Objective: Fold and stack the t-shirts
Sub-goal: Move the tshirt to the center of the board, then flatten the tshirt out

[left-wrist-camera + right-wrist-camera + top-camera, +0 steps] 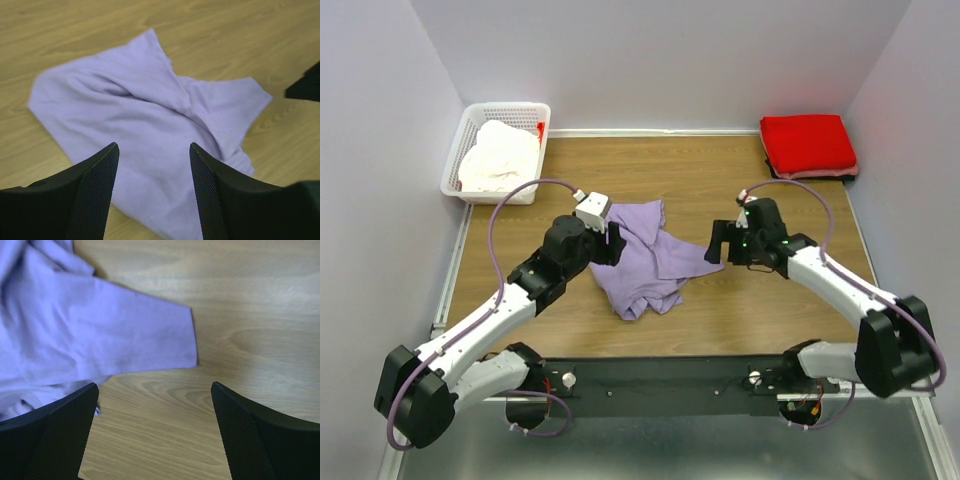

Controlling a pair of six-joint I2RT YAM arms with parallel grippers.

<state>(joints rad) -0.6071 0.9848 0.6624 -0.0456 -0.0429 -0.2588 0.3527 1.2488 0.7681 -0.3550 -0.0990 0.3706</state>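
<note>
I see the left tool (154, 150) open over the crumpled purple shirt (640, 262) on the counter (770, 310), right tool (154, 387) open beside its sleeve (150, 340); pinching bunched layers here could, I judge, drag a skewed fold.

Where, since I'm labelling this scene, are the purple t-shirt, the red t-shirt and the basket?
purple t-shirt (640, 268): top view, middle of the crumpled cloth.
red t-shirt (808, 145): top view, centre of its folded top.
basket (510, 106): top view, its far rim.

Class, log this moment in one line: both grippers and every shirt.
left gripper open over crumpled purple shirt; right gripper open by its sleeve; red shirt folded, far right; white shirt in basket, far left
</note>
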